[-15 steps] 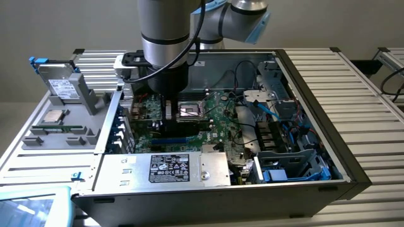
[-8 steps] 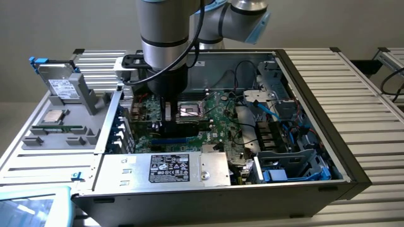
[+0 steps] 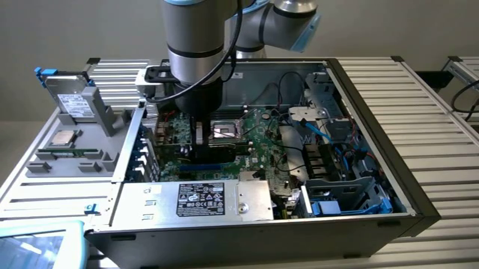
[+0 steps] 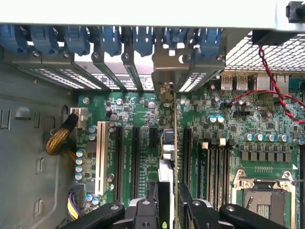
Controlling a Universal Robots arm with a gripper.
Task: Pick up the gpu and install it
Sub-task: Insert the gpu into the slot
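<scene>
In the exterior view, the arm [image 3: 196, 50] reaches straight down into the open computer case [image 3: 389, 129]. The gripper [image 3: 201, 143] sits low over the motherboard [image 3: 258, 143], just to the exterior view's left of the processor socket [image 3: 224, 132]. A long dark card under its black fingers is the gpu [image 3: 199, 132], seen broadside. Whether the card's lower edge touches a slot cannot be told here. Outside the case, on the exterior view's left, a grey tray [image 3: 45, 165] holds a hard drive [image 3: 75, 103] and a small square chip [image 3: 64, 137].

In the wrist view, the gripper [image 4: 170, 191] is about half closed, and its fingers [image 4: 187, 201] clamp the gpu [image 4: 167, 145] from both sides. The card stands upright and edge-on above the long black slots, between the white slot [image 4: 100, 157] and the socket [image 4: 264, 191]. Its silver bracket end [image 4: 164, 64] sits against the row of rear openings, beside the blue clips [image 4: 109, 40].
</scene>
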